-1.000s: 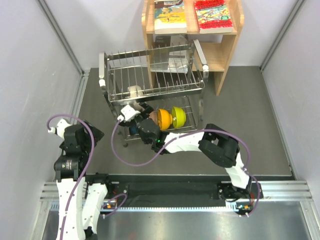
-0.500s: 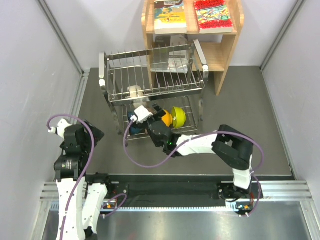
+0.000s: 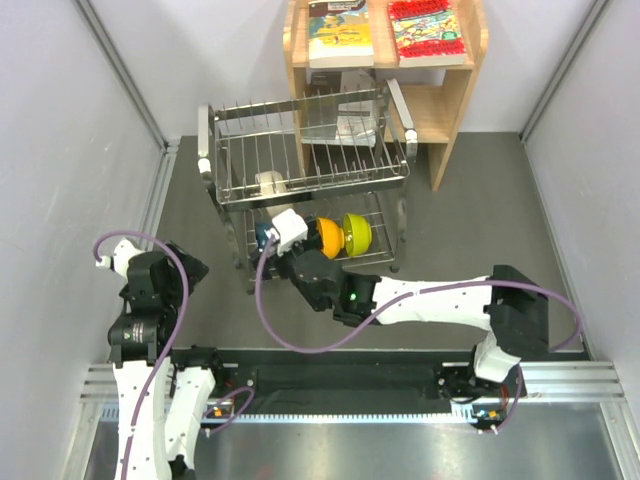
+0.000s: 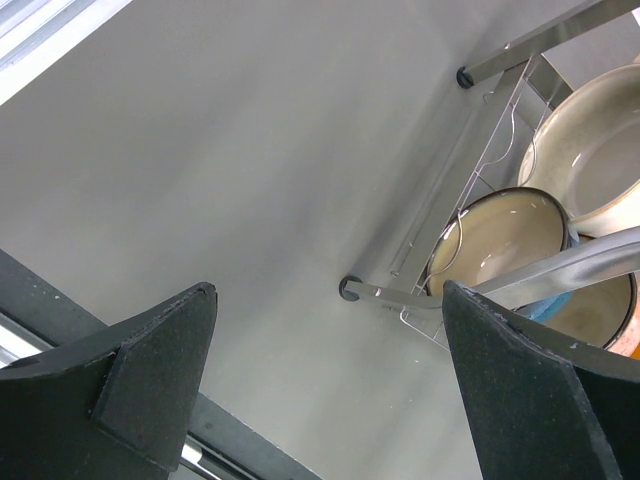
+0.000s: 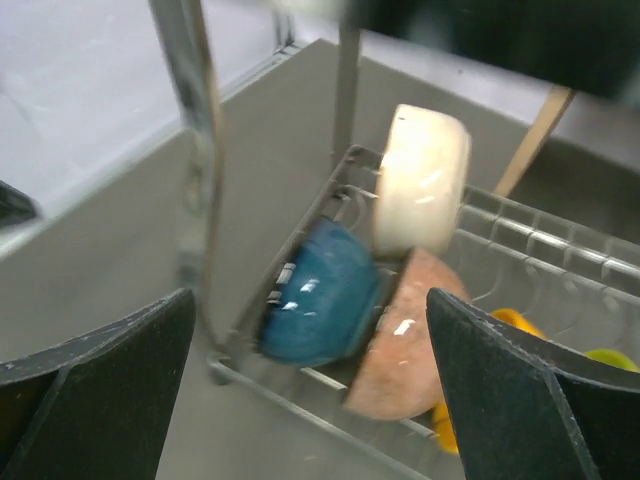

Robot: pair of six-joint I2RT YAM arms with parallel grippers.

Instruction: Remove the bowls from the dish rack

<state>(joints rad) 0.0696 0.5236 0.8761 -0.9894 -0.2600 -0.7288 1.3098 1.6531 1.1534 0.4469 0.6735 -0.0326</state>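
Note:
The steel dish rack stands mid-table. A cream-white bowl sits on its lower tier. On the lower tier a teal-blue bowl, an orange bowl and a yellow-green bowl stand on edge. In the right wrist view the teal bowl leans against the pinkish-brown bowl, with the cream bowl above. My right gripper is open and empty, just in front of the teal bowl, apart from it. My left gripper is open and empty, low over the mat left of the rack.
A wooden bookshelf with books stands behind the rack's right side. Grey walls close in both sides. The rack's front leg and lower rail show close in the left wrist view. A metal rail runs along the near edge.
My right gripper has shifted slightly back toward the near edge while its arm stretched out and its elbow swung right. The left arm has not moved.

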